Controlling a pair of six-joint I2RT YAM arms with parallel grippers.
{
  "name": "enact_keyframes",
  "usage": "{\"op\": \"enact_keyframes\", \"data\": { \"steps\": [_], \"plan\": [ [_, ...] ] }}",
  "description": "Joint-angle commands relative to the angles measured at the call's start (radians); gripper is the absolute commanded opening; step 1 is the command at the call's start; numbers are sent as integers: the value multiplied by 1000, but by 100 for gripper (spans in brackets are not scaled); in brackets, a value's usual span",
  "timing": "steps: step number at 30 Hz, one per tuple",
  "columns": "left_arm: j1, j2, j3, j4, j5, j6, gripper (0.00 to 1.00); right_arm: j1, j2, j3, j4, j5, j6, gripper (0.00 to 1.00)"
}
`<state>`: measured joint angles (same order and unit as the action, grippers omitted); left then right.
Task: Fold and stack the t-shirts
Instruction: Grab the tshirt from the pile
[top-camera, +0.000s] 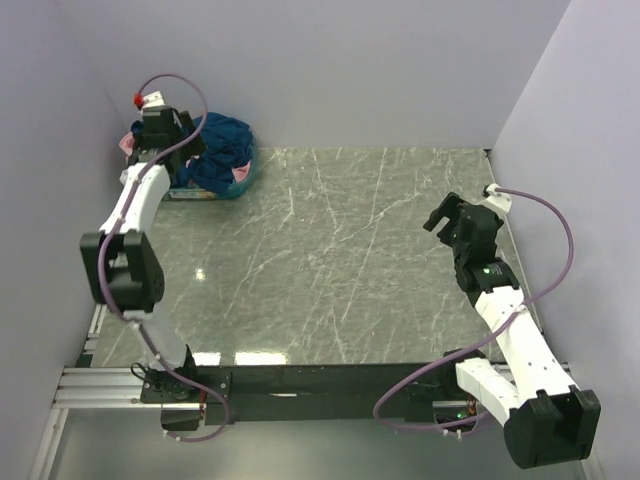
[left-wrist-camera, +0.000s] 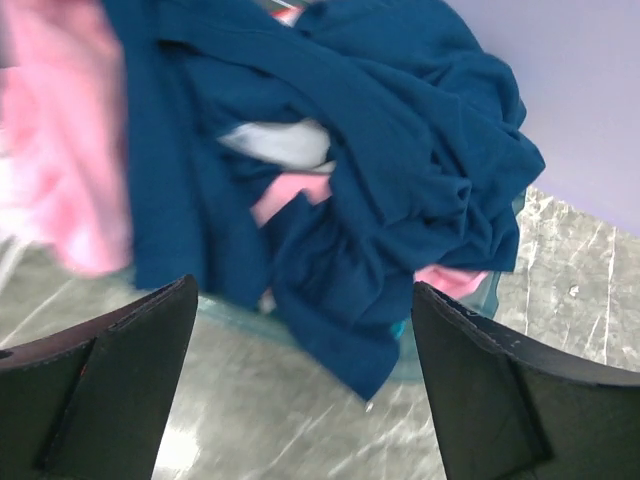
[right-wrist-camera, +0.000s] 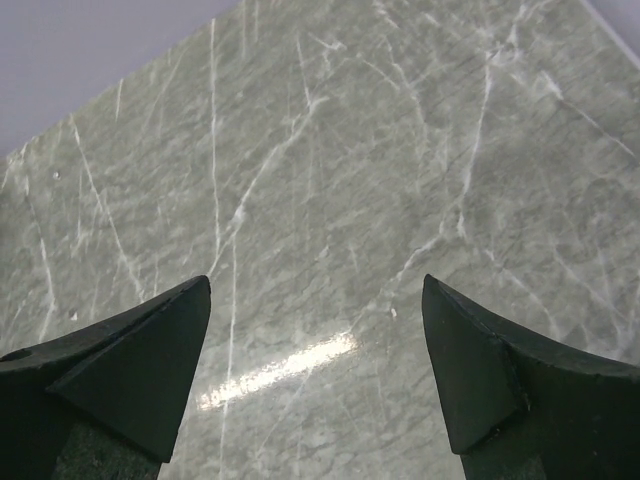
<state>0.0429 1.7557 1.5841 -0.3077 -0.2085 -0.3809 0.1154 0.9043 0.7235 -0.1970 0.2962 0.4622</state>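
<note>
1. The right gripper (top-camera: 447, 216) is being held over bare table (top-camera: 330, 270) at the right. Its jaws are spread wide with nothing between them, well apart from the clothing.
2. The left gripper (left-wrist-camera: 305, 300) is being poised at the far left corner. Its jaws are also spread wide and empty, near the heap, with no contact visible.
3. The t-shirts are lying crumpled in the teal basket (top-camera: 243, 183) at the far left, close to the far wall.
4. The navy t-shirt (left-wrist-camera: 400, 150) is lying uppermost, with one end hanging over the basket rim. The pink t-shirt (left-wrist-camera: 60, 140) is lying to its left and beneath it. A pale patch (left-wrist-camera: 285, 143) is showing between the folds.
5. The cloth is being judged light, soft and limp, and likely to be tangled with its neighbours.
6. A pinch on a raised navy fold or the hanging end is being judged best. It is being noted that other garments may be dragged out with it.
</note>
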Motion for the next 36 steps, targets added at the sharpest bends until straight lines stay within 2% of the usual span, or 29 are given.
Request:
{"op": "enact_keyframes", "data": {
  "steps": [1, 10, 16, 18, 19, 20, 21, 22, 24, 25, 26, 27, 36],
  "plan": [
    [0, 132, 144, -100, 101, 30, 93, 4, 21, 73, 15, -42, 19, 92],
    [0, 363, 371, -84, 227, -21, 91, 4, 73, 114, 4, -110, 7, 90],
    [-1, 458, 418, -51, 267, -47, 90, 4, 99, 122, 14, -143, 16, 89],
    [-1, 482, 425, -42, 268, -58, 85, 4, 114, 131, 19, -152, 12, 88],
    [-1, 488, 438, -44, 261, -62, 81, 4, 120, 136, 19, -155, 10, 88],
    [-1, 493, 441, -47, 253, -75, 66, 4, 126, 146, 16, -160, 10, 88],
    [-1, 495, 442, -41, 248, -79, 58, 4, 139, 152, 18, -161, 4, 88],
    [-1, 492, 436, -34, 241, -85, 42, 6, 146, 162, 18, -163, 4, 88],
    [-1, 476, 427, -19, 235, -90, 26, 4, 162, 171, 19, -169, 4, 87],
    [-1, 469, 422, -11, 222, -93, 10, 4, 166, 177, 22, -170, 4, 87],
    [-1, 461, 424, -10, 216, -93, 4, 6, 171, 180, 25, -170, 6, 87],
    [-1, 441, 421, -5, 212, -96, 0, 6, 180, 183, 27, -180, 6, 87],
    [-1, 266, 387, 53, 175, -61, 0, 6, 232, 205, 51, -215, 21, 85]
  ]
}}
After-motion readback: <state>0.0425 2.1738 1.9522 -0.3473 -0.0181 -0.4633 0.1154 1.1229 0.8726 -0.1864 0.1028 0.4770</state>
